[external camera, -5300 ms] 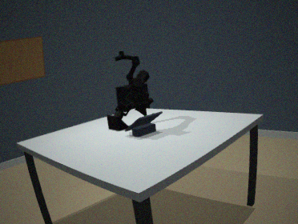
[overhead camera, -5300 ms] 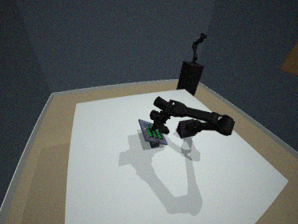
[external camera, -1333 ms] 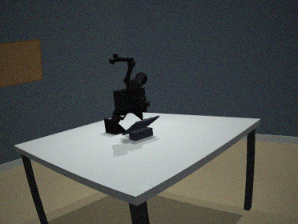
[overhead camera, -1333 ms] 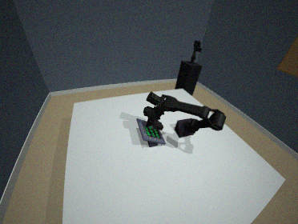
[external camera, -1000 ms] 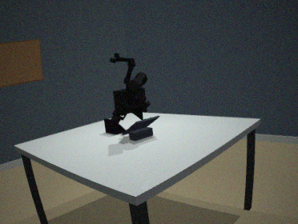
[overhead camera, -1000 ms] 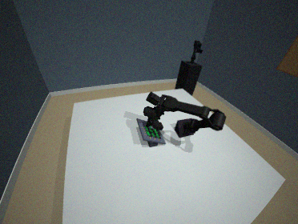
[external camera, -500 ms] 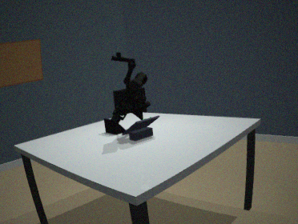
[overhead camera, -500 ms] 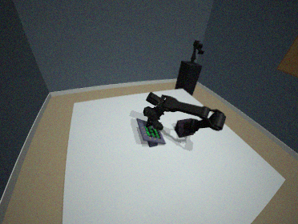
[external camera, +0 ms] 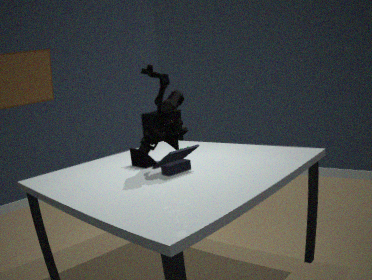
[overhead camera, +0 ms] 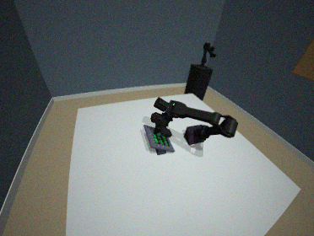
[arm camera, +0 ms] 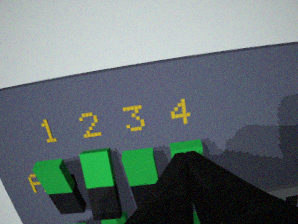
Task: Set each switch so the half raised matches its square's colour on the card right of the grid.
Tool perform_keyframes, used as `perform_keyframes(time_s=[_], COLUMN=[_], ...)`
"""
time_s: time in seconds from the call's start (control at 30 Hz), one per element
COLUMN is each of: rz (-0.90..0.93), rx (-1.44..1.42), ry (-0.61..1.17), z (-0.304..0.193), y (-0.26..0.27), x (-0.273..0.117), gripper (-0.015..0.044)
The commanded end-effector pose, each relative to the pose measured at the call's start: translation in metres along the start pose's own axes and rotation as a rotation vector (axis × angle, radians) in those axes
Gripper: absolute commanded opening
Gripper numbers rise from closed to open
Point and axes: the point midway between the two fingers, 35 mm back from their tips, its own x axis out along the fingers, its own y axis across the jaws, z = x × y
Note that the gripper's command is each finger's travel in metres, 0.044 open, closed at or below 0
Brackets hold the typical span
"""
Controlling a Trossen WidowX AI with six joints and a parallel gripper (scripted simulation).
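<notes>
The tilted blue-grey switch panel (overhead camera: 148, 131) (external camera: 181, 153) stands on the table. My gripper (overhead camera: 159, 134) (external camera: 177, 148) (arm camera: 185, 161) is shut and empty, its fingertips low over the panel at the switch under number 4. In the wrist view, switch 1 (arm camera: 54, 177), switch 2 (arm camera: 97, 170) and switch 3 (arm camera: 140, 167) of row A show green far halves and dark near halves. Switch 4 (arm camera: 188, 146) shows only a green strip; the fingers hide the rest. Contact cannot be told. Lower rows are mostly hidden. A corner of the card (arm camera: 292, 201) shows at the right edge; its pattern is unreadable.
The panel rests on a dark block (external camera: 176, 167) on the white table (overhead camera: 127, 190) (external camera: 250, 175). The arm's dark base (overhead camera: 193, 135) (external camera: 141, 158) stands close by. A second dark arm on a tall black pedestal (overhead camera: 198, 80) is beyond the table.
</notes>
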Motion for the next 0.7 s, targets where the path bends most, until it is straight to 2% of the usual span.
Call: perform_keyframes(time_s=[0.0, 0.5, 0.57, 0.67], rz=[-0.003, -0.003, -0.003, -0.006], rx=[0.004, 0.004, 0.001, 0.005], ry=[0.002, 0.002, -0.002, -0.017], z=[-0.001, -0.001, 0.000, -0.002], y=[-0.001, -0.001, -0.001, -0.002], x=[0.001, 0.003, -0.008, -0.051], gripper=[0.0000, 0.0000, 0.0000, 0.0000])
